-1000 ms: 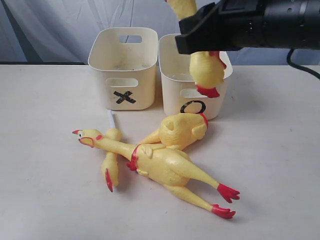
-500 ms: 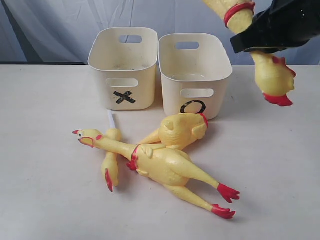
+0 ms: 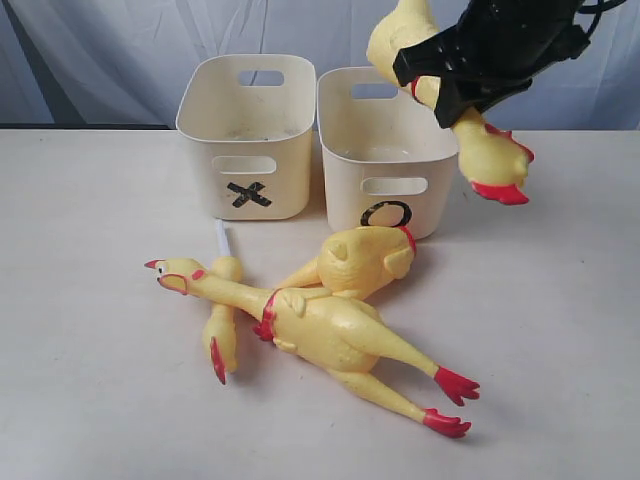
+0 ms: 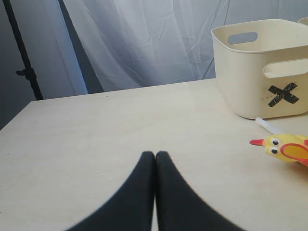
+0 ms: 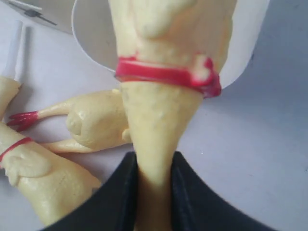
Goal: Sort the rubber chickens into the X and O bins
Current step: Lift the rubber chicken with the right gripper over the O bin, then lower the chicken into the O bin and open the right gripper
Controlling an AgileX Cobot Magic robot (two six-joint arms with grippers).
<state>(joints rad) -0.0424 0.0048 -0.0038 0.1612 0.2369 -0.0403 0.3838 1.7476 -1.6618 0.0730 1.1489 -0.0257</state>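
Observation:
My right gripper [image 3: 452, 88] is shut on the neck of a whole rubber chicken [image 3: 490, 155], held in the air over the right rim of the O bin [image 3: 385, 150]. Its head hangs down to the right of the bin and its body points up. In the right wrist view the neck [image 5: 159, 125] sits squeezed in the right gripper [image 5: 155, 161]. The X bin [image 3: 248, 135] stands to the left. On the table lie a second whole chicken [image 3: 325, 335], a headless body [image 3: 365, 262] and a head-and-neck piece [image 3: 222, 330]. My left gripper [image 4: 155, 155] is shut on nothing, well above bare table.
A thin white stick [image 3: 222, 238] lies in front of the X bin, next to the lying chicken's head [image 4: 284, 147]. The X bin [image 4: 262, 67] is far from the left gripper. A pale curtain hangs behind the table.
The right gripper swung the held chicken out to the right of the O bin, then back left over its right rim. The chicken's body now points up to the left.

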